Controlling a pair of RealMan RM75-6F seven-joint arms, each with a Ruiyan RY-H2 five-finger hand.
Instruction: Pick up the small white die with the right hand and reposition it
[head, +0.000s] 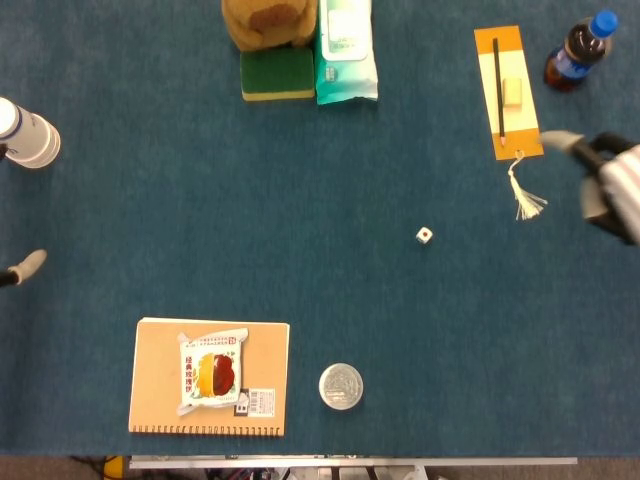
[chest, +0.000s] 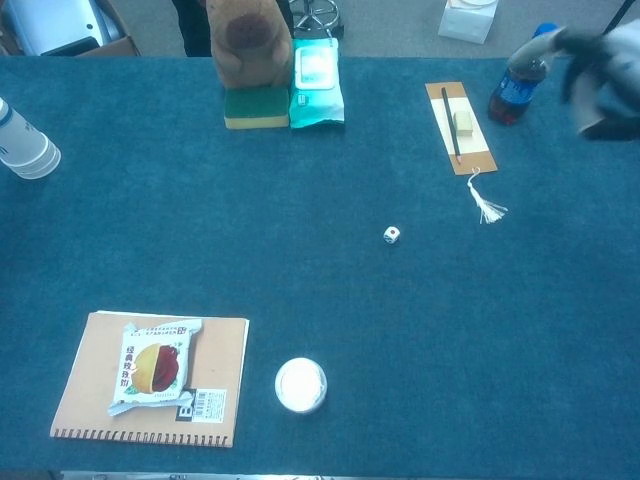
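The head view looks almost straight down on the blue table (head: 300, 200); the chest view faces it lower and slanted, catching floor beyond the table's far side. Both share most of the tabletop
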